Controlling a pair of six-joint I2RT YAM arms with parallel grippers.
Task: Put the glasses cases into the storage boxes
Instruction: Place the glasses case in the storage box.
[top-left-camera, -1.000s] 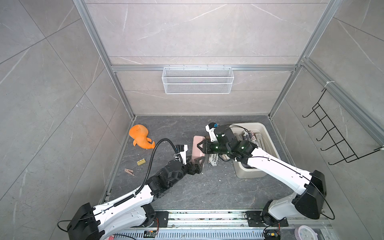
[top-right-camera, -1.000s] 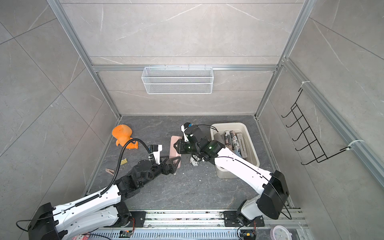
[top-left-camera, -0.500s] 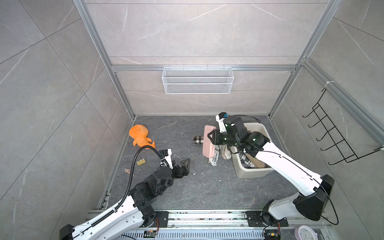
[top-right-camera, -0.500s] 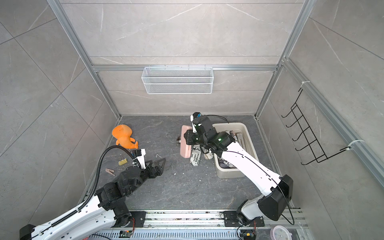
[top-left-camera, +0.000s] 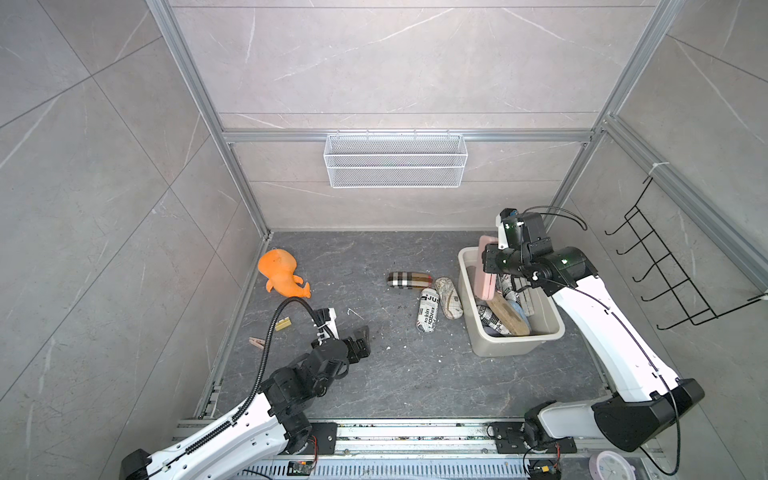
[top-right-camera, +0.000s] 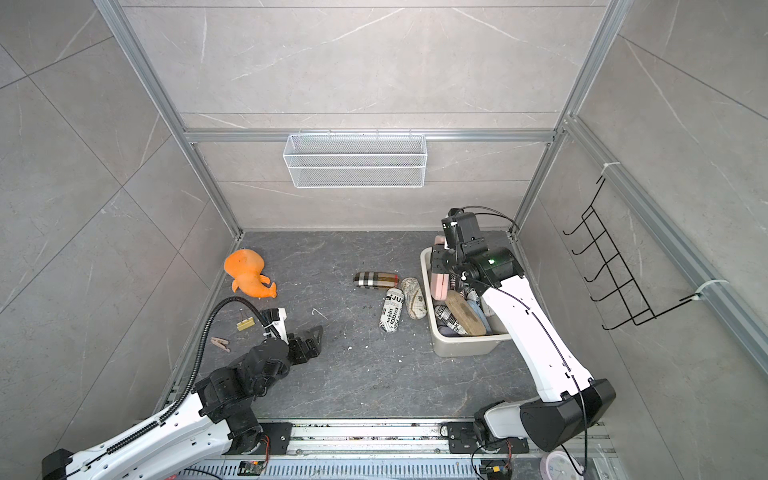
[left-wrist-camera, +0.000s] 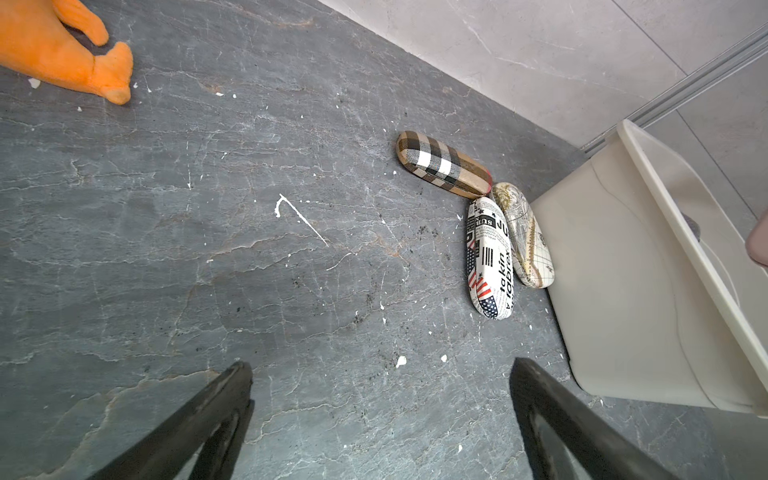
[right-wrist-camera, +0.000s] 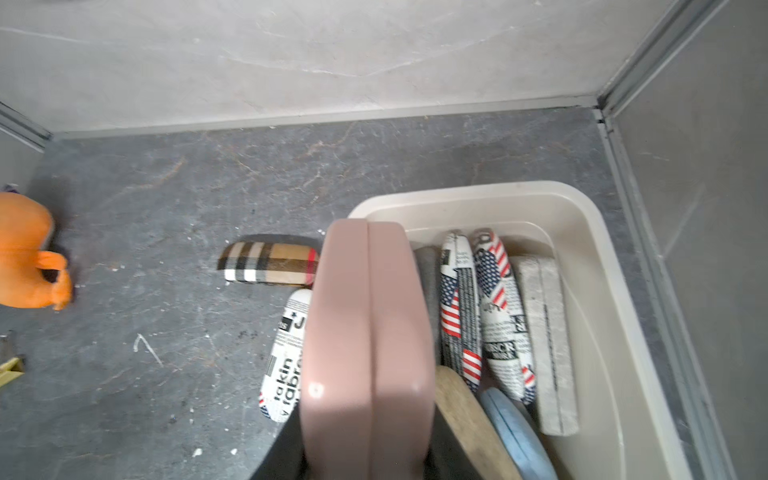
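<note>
**Right gripper** (top-left-camera: 491, 264): clamped on the pink smooth glasses case (top-left-camera: 484, 272), which is held on edge over the far left corner of the cream storage tub (top-left-camera: 515, 348). Whether the case touches the tub cannot be told.

**Left gripper** (left-wrist-camera: 382, 415): jaws wide apart, empty, low over bare floor at near left.

**Floor, just left of the tub:** plaid case (top-left-camera: 409, 279), newspaper-print case (top-left-camera: 428, 311) and map-print case (top-left-camera: 449, 297), their ends meeting.

**Right wrist view only, tub contents:**
- two flag-and-newsprint cases (right-wrist-camera: 459, 316)
- grey fabric case (right-wrist-camera: 544, 345)
- tan case (right-wrist-camera: 469, 419)
- blue case (right-wrist-camera: 515, 436)

**Change:** a second ago both grippers met at the pink case mid-floor. Since then the left arm has drawn back and the right has carried the case to the tub.

**Legible:** "takin" and "JU" on the floor newspaper-print case.

**Orange plush toy** (top-left-camera: 280, 276): far left, well apart.
</note>
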